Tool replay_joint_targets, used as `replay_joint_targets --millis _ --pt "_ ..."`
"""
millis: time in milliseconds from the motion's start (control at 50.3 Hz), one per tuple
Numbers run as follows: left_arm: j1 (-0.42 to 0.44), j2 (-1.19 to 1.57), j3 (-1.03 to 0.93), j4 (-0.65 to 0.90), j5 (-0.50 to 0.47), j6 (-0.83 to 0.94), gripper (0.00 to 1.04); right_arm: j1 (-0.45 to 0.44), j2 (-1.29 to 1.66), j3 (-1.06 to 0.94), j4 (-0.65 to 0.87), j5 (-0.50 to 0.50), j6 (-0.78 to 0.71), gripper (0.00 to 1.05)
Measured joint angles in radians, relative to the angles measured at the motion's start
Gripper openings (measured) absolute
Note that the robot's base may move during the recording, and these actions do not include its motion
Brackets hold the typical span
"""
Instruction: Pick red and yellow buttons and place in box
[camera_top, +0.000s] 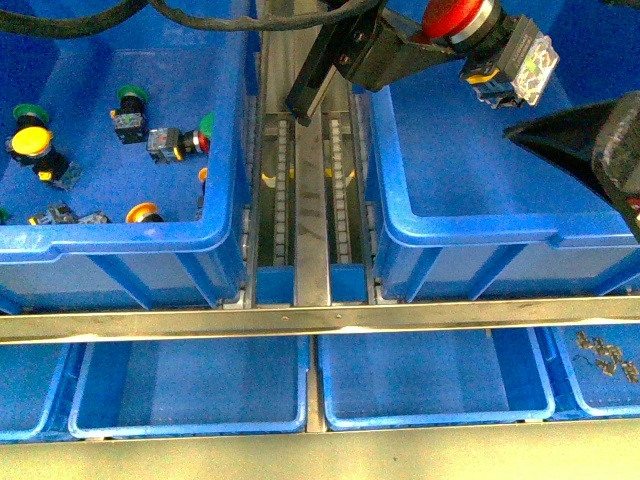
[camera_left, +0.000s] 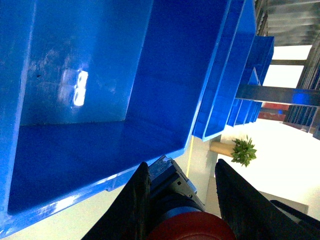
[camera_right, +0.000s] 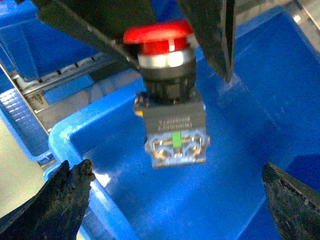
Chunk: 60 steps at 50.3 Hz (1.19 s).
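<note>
1. Between two deep blue bins, a metal rail (camera_top: 310, 180); in the left bin (camera_top: 120, 240), a yellow button (camera_top: 32, 140) among green-capped switches (camera_top: 130, 96); along the near edge, shallower trays (camera_top: 190, 385).
2. Over the right side of the box (camera_top: 470, 235), the right gripper (camera_right: 176, 170), fingers spread wide and holding nothing, close to the red button (camera_top: 490, 45).
3. Pinched at the cap by the left gripper (camera_left: 182, 172), fingers closed on either side: the red button.
4. Held in the air above the box interior, touching neither wall nor floor.
5. Cap uppermost between the fingers, grey terminal block beyond the fingertips; long axis tilted in the front view, terminal end down and rightward toward the box floor.
</note>
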<state>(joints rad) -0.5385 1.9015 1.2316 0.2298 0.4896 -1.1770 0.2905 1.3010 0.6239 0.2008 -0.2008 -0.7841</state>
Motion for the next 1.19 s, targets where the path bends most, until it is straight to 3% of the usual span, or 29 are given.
replay_joint_targets --millis 636,1073,1192 --pt "0.003 0.001 0.005 -0.008 -0.003 0.001 0.32 0.035 0.187 0.084 0.079 -0.009 -0.069 0.98" --pt "0.006 0.005 0.010 -0.008 -0.007 0.001 0.32 0.028 0.195 0.112 0.047 -0.013 -0.066 0.38" --pt "0.006 0.009 0.010 -0.009 -0.007 0.002 0.32 0.027 0.195 0.113 0.045 -0.013 -0.065 0.34"
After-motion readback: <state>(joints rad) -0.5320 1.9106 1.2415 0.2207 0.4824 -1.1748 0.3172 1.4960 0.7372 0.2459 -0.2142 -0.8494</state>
